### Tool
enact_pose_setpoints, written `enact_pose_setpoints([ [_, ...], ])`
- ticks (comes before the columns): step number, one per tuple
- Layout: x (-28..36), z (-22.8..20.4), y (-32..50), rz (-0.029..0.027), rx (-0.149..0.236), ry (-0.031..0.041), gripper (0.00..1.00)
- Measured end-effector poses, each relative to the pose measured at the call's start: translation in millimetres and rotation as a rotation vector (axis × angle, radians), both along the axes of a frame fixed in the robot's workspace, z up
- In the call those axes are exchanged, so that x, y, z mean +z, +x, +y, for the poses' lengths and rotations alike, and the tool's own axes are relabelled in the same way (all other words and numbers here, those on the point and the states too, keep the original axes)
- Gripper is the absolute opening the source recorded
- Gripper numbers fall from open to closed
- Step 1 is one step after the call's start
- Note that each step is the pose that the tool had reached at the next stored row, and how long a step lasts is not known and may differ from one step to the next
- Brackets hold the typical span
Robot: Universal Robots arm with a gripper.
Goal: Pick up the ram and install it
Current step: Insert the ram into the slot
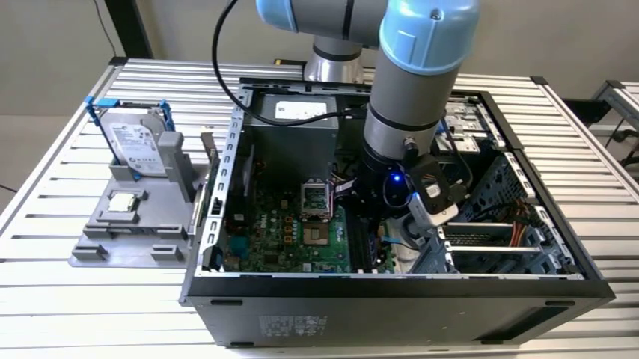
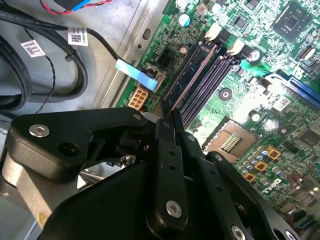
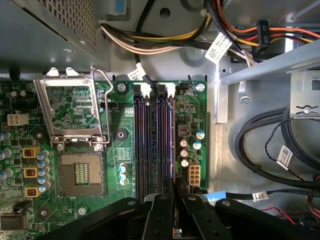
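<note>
Arm: reaches down into the open case (image 1: pixel 399 299); its end effector (image 1: pixel 397 224) is low over the motherboard (image 1: pixel 280 232), at about 4 o'clock of the board's middle in the exterior view.

End effector: in the second wrist view the fingers (image 2: pixel 169 150) are drawn close together, clamping a thin board seen edge-on. I take it as closed and gripping the ram.

Ram: its narrow upper edge (image 2: pixel 195 75) runs out from between the fingertips, in line with the slots (image 3: pixel 152 145) and over the one on the side of the white power connector (image 3: pixel 194 175).

Done: the pickup, by my reading, as the stick is in the grip and inside the case. It has also been carried to the slot bank and turned parallel to it.

Left: the seating. Whether the ram's lower edge is in the slot, touching it or just above it cannot be told. Whether the white end latches (image 2: pixel 214 32) have caught it cannot be told either. The grip has not been let go.

Stage: late, at the insertion step, as a judgement.

Elsewhere: a grey holder (image 1: pixel 130 224) sits on the counter (image 1: pixel 60 299) at 9 o'clock of the case. It carries the hard drive (image 1: pixel 135 142) and a small square chip (image 1: pixel 125 202).

Socket: the processor socket (image 3: pixel 80 172) beside the slots is bare, with its frame lifted.
</note>
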State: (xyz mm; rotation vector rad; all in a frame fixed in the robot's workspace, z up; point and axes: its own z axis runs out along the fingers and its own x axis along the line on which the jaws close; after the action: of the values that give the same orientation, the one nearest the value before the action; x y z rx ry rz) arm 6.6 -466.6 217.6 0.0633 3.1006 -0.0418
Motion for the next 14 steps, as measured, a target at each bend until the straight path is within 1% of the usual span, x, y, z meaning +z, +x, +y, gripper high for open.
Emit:
enact_pose_setpoints([
  [7,0.1,-0.1,0.0,0.0,0.0,-0.0007,0.0],
  [8,0.1,-0.1,0.0,0.0,0.0,-0.0007,1.0],
  [11,0.0,0.0,0.0,0.0,0.0,-0.0009,1.0],
  [14,1.1,0.0,0.0,0.0001,0.0,-0.0053,1.0],
])
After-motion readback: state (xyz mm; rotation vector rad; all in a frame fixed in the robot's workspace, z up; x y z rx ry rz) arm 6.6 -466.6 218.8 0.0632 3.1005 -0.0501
